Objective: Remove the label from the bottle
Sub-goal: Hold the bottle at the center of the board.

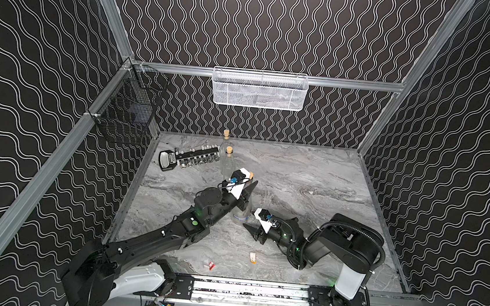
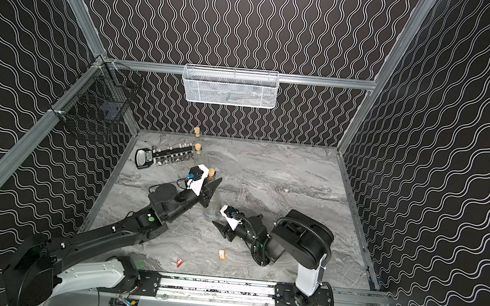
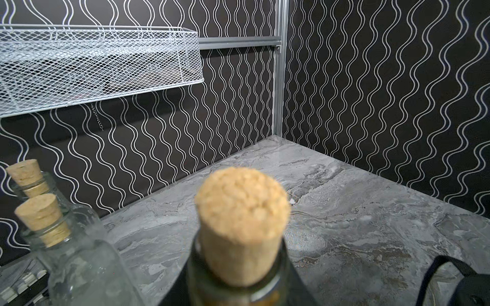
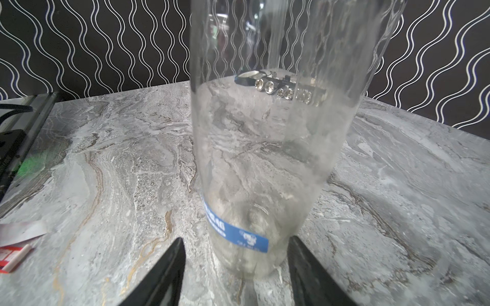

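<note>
A clear glass bottle (image 1: 242, 212) (image 2: 212, 210) with a cork (image 1: 250, 175) (image 3: 242, 225) stands upright mid-table. My left gripper (image 1: 248, 192) (image 2: 214, 188) is shut on the bottle's neck just below the cork; dark fingers (image 3: 299, 294) flank the neck. A blue label (image 4: 233, 230) wraps the bottle (image 4: 265, 132) low down, near its base. My right gripper (image 1: 250, 228) (image 2: 218, 225) (image 4: 236, 273) is open, low over the table. Its fingers (image 4: 164, 273) stand just short of the bottle, to its right.
Two more corked bottles (image 1: 228, 161) (image 1: 225, 140) and a socket rail (image 1: 190, 158) sit at the back left. Label scraps (image 1: 252, 257) (image 1: 210, 265) lie near the front edge. A white mesh basket (image 1: 260, 90) and a black wire basket (image 1: 126, 110) hang on the walls.
</note>
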{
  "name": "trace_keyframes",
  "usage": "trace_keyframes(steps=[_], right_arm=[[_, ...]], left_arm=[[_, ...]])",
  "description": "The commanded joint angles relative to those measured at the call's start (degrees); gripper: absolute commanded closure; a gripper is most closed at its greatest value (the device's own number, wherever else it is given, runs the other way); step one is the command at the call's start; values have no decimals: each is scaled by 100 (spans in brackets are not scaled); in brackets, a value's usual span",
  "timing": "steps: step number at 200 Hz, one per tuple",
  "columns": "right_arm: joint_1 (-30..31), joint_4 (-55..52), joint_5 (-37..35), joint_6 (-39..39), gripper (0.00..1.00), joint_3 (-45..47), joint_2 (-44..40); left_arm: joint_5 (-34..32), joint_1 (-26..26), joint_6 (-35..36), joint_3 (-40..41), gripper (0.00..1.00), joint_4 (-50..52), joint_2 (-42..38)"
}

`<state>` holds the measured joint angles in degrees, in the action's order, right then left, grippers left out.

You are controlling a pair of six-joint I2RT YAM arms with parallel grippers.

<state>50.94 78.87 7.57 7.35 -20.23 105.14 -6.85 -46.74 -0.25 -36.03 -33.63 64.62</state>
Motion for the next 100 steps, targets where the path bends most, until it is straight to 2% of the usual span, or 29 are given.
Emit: trace_keyframes(steps=[1,100], right_arm=[[4,359,-28,-32,38,43,-7],[4,489,-86,-31,38,210,-88]], left_arm=[[96,-11,-338,96,100,376,16],[325,-92,-73,141,100,251,217]])
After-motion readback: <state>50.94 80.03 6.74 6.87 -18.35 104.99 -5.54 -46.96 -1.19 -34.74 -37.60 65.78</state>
